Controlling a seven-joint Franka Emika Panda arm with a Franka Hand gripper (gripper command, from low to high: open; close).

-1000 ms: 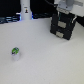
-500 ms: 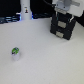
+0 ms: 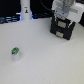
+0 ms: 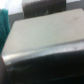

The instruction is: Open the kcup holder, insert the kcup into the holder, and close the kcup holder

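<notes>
The kcup holder point(image 3: 63, 28) stands at the far edge of the worktop point(image 3: 45, 57), on the exterior view's right, with the hand point(image 3: 64, 15) directly over its top. The fingers show below the arm's pale body there, spread apart, and the blurred wrist view shows mostly the holder's flat grey top point(image 4: 42, 35). The holder's dark front, with its slots, faces the open worktop. The kcup point(image 3: 15, 52) stands well apart from the holder, toward the exterior view's left and nearer the camera, with bare white surface all around it. A white bottle-like object point(image 3: 25, 11) stands at the far edge, left of the holder.
</notes>
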